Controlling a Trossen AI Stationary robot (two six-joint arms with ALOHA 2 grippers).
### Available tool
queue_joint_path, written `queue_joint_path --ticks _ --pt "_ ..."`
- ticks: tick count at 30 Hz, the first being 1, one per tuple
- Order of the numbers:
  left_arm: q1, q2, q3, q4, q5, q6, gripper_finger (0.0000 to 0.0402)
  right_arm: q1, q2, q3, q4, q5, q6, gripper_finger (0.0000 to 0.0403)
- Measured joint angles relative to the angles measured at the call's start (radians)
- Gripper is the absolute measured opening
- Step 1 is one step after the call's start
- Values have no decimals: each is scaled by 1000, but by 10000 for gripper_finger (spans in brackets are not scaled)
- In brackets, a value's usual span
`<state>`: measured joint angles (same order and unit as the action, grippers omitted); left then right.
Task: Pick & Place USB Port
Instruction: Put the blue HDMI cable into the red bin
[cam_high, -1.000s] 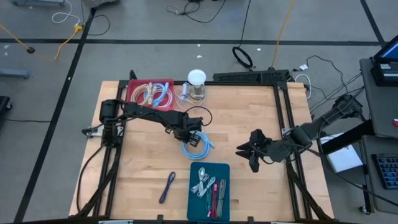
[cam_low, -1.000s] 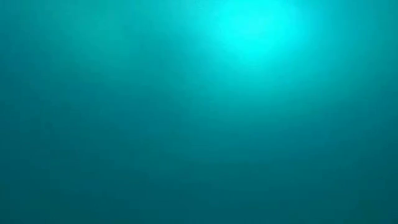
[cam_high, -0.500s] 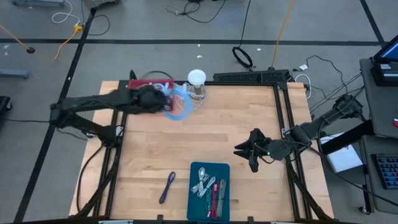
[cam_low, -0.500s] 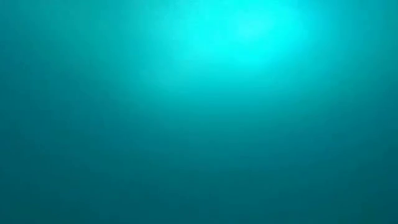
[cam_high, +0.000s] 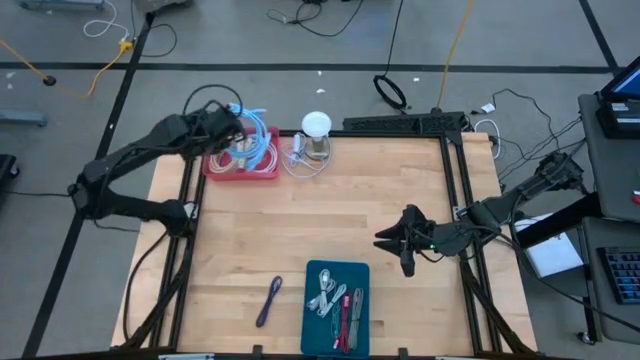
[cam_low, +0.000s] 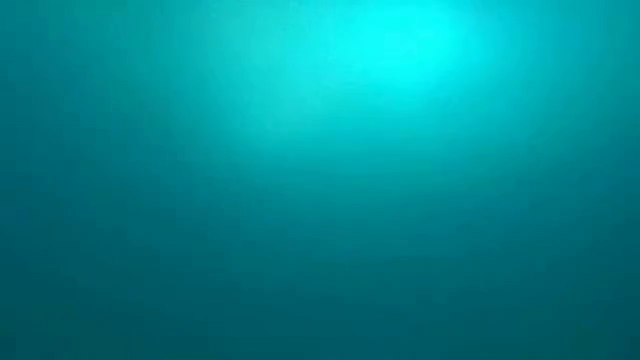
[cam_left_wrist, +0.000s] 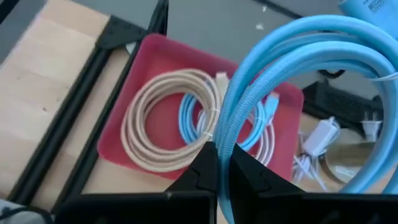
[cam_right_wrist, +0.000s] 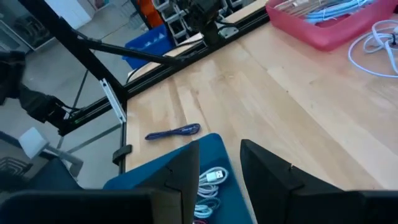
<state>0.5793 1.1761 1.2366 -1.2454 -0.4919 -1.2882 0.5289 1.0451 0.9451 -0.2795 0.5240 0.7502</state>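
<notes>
My left gripper is at the table's far left corner, over the red tray, and is shut on a coiled light-blue braided cable. In the left wrist view, the red tray holds a beige cable coil and a thinner blue cable. My right gripper is open above the right half of the table, beside the blue tray. It touches nothing. The low view is a plain teal blur. My left gripper pinches the light-blue coil's bundled strands between its two fingers, several turns together. The fingers lie across the strands. The rest of the coil loops out beyond the fingertips, lifted clear above the red tray.
A white round object with a loose white cable sits just right of the red tray. The blue tray at the near edge holds several cables. A purple cable lies on the wood to its left. The table's middle is bare wood.
My left gripper has carried the light-blue coil from the middle of the table up and toward the far left corner. The coil is lifted clear and is now over the red tray. My right arm has kept still.
</notes>
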Motion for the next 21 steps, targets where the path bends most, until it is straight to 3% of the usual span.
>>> queue_joint_path --ticks 5,10,21 --pt "88 121 0 22 75 92 10 20 0 0 26 0 7 112" --pt "101 256 0 24 126 156 10 49 0 0 21 -1 23 112" --pt "135 374 0 16 113 228 10 94 0 0 20 -1 45 112"
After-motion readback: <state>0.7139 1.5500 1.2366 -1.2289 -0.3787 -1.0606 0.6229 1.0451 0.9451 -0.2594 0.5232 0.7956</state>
